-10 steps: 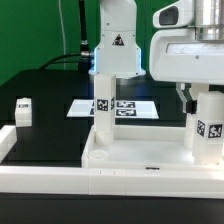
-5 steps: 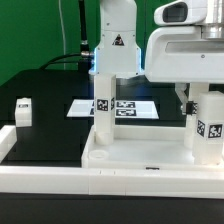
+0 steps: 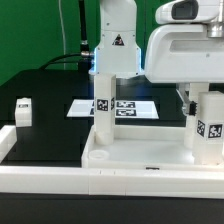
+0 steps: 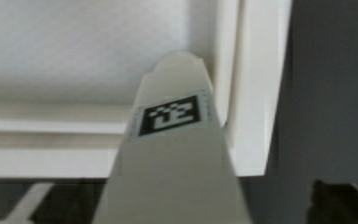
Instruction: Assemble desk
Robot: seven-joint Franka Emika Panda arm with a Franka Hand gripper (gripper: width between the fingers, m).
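Note:
The white tray-like tabletop (image 3: pixel 120 150) lies at the front, underside up. Three white legs stand upright on it: one at its far corner on the exterior view's left (image 3: pixel 102 112), two at the corners on the exterior view's right (image 3: pixel 207 130). My gripper (image 3: pixel 203 100) is straight above the near right leg, its dark fingers (image 3: pixel 185 97) beside the leg's top. In the wrist view this leg (image 4: pixel 176 150) rises between the jaws over the tabletop's rim (image 4: pixel 247 60). A gap shows between the leg and one finger (image 4: pixel 345 200), so my gripper (image 4: pixel 176 205) looks open.
A fourth leg (image 3: pixel 22 108) lies loose on the black table at the exterior view's left. The marker board (image 3: pixel 130 108) lies behind the tabletop. White border rails run along the front (image 3: pixel 50 185) and left (image 3: pixel 12 140). The arm's base (image 3: pixel 115 45) stands at the back.
The arm's upper wrist part has turned in the exterior view. The legs and tabletop have not moved.

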